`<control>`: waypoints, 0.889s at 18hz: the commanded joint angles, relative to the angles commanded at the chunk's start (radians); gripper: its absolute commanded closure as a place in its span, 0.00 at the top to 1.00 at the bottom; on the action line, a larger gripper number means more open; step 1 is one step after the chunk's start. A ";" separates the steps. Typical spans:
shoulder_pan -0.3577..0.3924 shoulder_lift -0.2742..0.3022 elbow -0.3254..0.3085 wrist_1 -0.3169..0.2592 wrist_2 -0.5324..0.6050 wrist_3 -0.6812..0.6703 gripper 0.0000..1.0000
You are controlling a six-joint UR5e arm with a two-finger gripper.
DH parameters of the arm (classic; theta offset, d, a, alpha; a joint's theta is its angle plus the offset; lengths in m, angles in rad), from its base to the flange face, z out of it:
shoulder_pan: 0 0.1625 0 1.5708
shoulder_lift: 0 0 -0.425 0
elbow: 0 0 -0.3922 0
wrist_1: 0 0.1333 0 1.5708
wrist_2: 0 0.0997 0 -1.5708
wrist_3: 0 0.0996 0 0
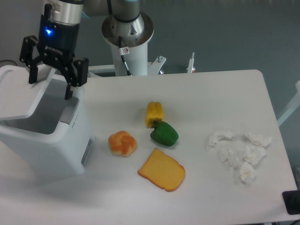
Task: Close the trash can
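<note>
The gripper (50,83) hangs over the back edge of the trash can (51,140), at the far left of the table (211,93). Its two dark fingers point down and stand apart, nothing held between them. One finger (33,75) is at the back of the lid (21,93); whether it touches the lid cannot be told. The other finger (71,86) is at the bin's far right corner, just beside the grey latch strip (69,112). A blue light shows on the gripper's body above.

The trash can sits directly beneath the gripper and reaches toward the near left. It is a large white box with rounded corners. Its lid is partly lowered, tilted over the left part of the opening, and the right part of the opening is still uncovered, so the inside wall shows below the gripper.

To the right of the gripper and nearer the camera lie the food items, all well apart from the bin. A round bun (122,143) is closest, just past the bin's right side. Further right a yellow pepper (154,114) touches a green pepper (164,134) in front of it. A slice of bread (161,169) lies nearer the front edge, below the green pepper. Far to the right a cluster of crumpled white tissues (239,150) lies near the table's right edge.

The arm's base (127,37) stands behind the table, right of the gripper.
</note>
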 joint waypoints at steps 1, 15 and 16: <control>0.000 -0.008 0.000 0.000 0.017 0.005 1.00; 0.026 -0.077 -0.005 0.026 0.028 0.018 1.00; 0.026 -0.081 -0.003 0.032 0.026 0.018 1.00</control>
